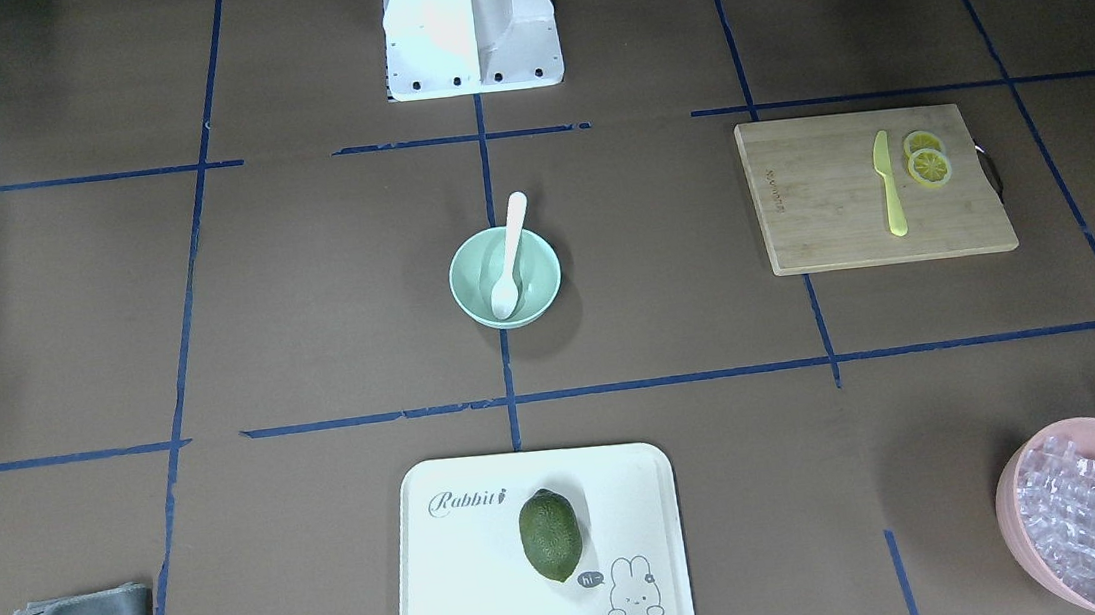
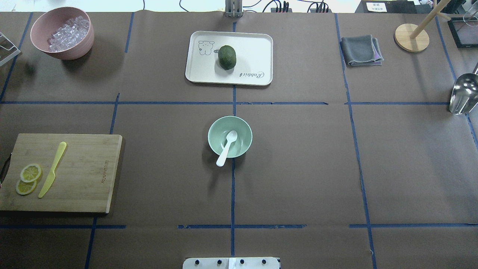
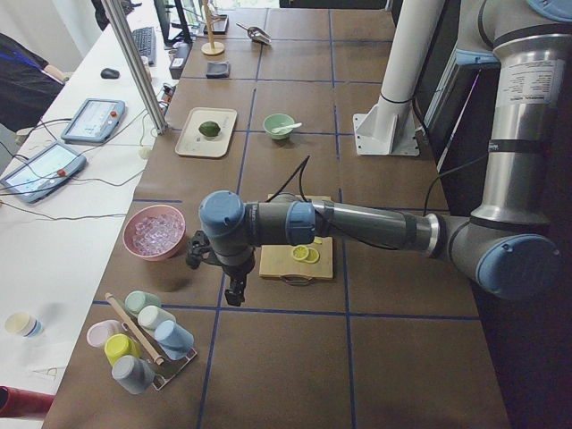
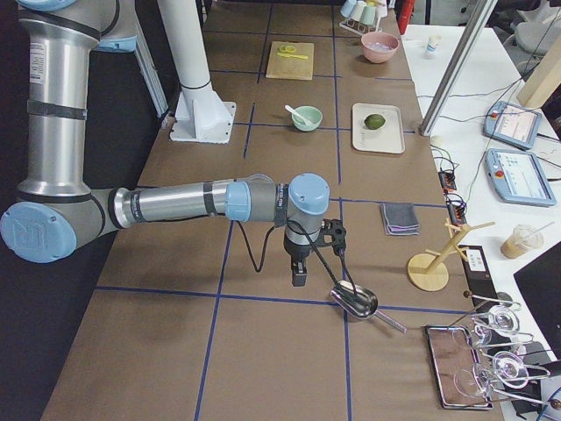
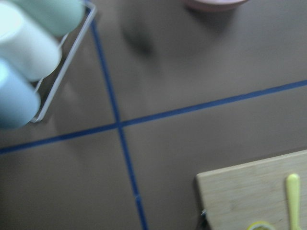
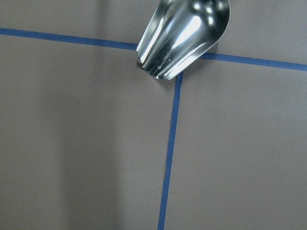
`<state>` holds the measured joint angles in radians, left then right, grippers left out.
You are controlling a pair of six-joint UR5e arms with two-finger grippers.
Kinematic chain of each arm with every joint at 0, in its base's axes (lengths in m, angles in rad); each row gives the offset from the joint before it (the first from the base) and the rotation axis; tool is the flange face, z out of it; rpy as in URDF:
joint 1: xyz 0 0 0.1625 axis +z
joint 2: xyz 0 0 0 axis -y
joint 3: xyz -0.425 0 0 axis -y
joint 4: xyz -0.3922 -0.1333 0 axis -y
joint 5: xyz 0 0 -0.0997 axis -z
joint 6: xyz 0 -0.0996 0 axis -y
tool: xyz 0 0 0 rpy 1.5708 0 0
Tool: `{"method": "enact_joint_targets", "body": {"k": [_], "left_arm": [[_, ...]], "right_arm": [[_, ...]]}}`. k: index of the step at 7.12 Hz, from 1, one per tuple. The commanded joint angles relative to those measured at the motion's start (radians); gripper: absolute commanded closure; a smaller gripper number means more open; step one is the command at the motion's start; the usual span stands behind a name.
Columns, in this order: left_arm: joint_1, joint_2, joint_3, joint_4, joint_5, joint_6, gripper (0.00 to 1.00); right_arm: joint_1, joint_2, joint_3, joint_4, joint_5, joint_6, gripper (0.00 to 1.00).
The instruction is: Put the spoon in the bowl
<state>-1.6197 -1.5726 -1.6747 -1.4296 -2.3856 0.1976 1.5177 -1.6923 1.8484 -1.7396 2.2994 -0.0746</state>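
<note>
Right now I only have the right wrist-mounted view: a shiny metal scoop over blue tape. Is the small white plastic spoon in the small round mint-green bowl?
Observer: Yes. The small white plastic spoon lies with its scoop inside the small round mint-green bowl, handle over the rim.
Reviewer: Handle pointing where?
Observer: Toward the robot's base.
Reviewer: Any gripper close?
Observer: No. The left gripper and right gripper hang far off to opposite sides; only side views show them, both are open.
</note>
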Motion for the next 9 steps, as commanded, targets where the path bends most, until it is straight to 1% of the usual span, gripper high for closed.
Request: {"method": "enact_joint_targets", "body": {"k": [1, 2, 9], "left_arm": [[-0.028, 0.058, 0.007, -0.132, 0.014, -0.001, 0.00], [-0.028, 0.065, 0.010, -0.127, 0.044, -0.001, 0.00], [-0.020, 0.109, 0.009, -0.121, 0.048, 0.005, 0.00]], "right_arm": [[-0.001, -0.001, 0.002, 0.000, -0.002, -0.007, 0.00], [0.001, -0.001, 0.002, 0.000, 0.000, -0.005, 0.00], [-0.001, -0.015, -0.002, 0.002, 0.000, -0.010, 0.00]]}}
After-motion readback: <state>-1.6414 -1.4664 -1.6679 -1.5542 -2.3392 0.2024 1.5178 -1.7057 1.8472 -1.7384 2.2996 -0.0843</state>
